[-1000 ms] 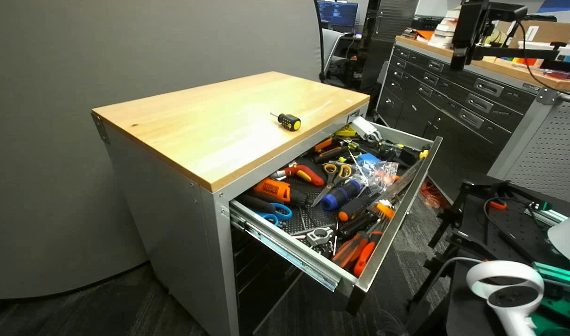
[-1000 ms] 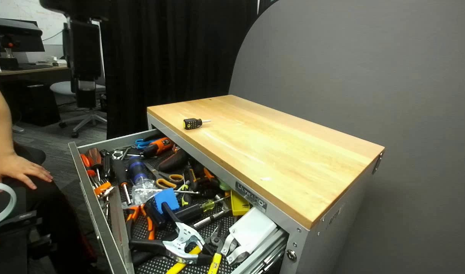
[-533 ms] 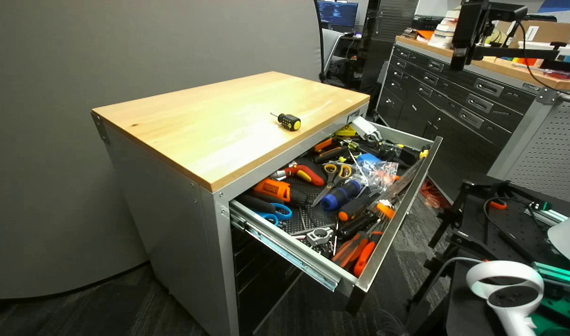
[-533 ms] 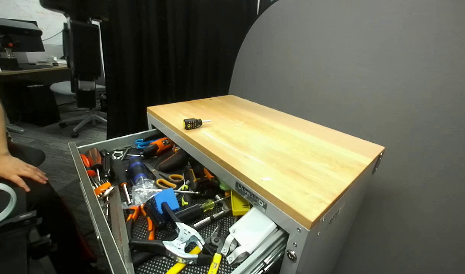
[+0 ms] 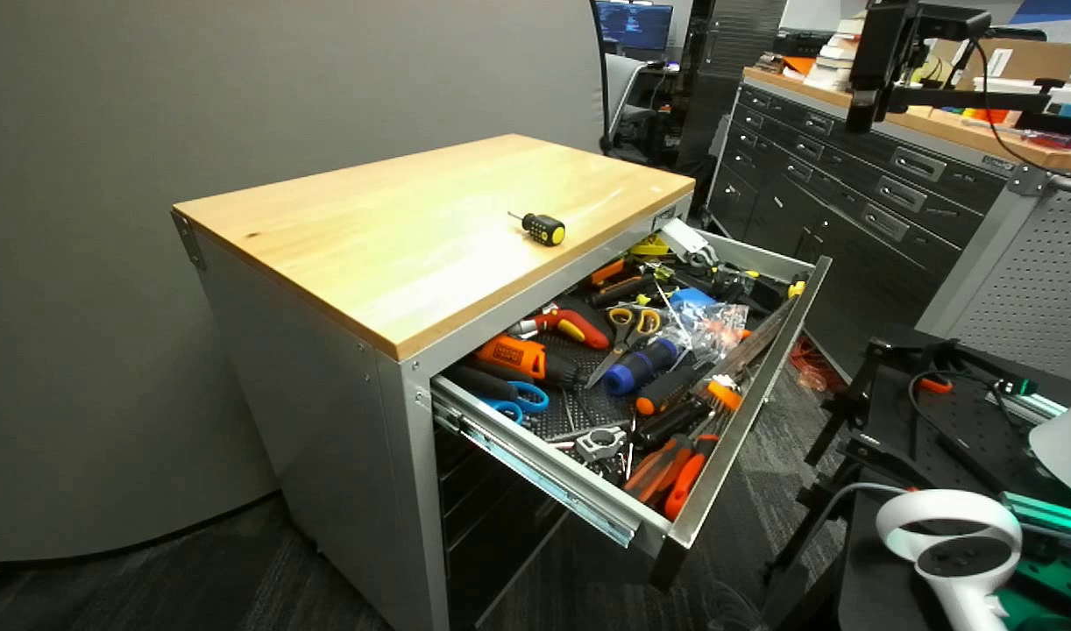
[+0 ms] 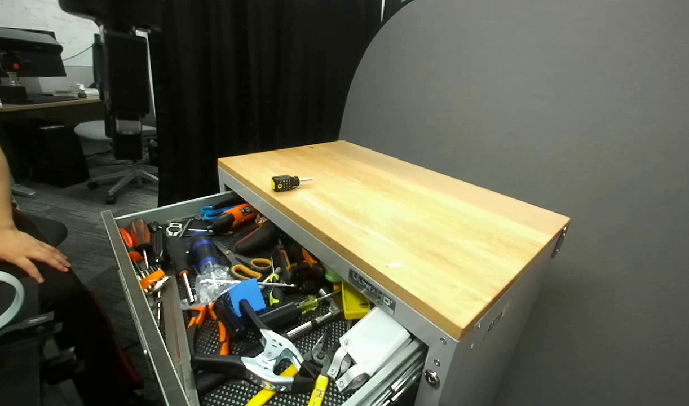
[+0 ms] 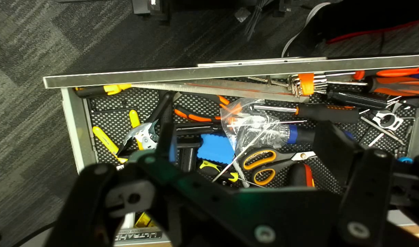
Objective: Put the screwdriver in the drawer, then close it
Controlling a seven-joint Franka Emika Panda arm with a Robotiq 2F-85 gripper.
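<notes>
The screwdriver (image 5: 544, 230), stubby and black with a yellow end, lies on the cabinet's wooden top near the front edge. It also shows in an exterior view (image 6: 286, 183). It is out of the wrist view. The grey metal drawer (image 5: 759, 386) is pulled open and full of tools; it also shows in an exterior view (image 6: 131, 293) and in the wrist view (image 7: 154, 76). My black gripper (image 7: 247, 137) is open, with nothing between its fingers, above the drawer. In an exterior view the gripper (image 6: 128, 149) hangs high up, apart from the screwdriver.
The drawer holds scissors (image 7: 261, 161), a blue block (image 7: 215, 148), a clear plastic bag (image 7: 250, 120) and a clamp (image 6: 274, 361). A person's hand (image 6: 26, 254) rests near the drawer front. A black cart (image 5: 868, 526) with a white controller (image 5: 956, 526) stands in front.
The person's hand has shifted slightly left in an exterior view since one second ago. The screwdriver, the drawer and my gripper show no visible movement.
</notes>
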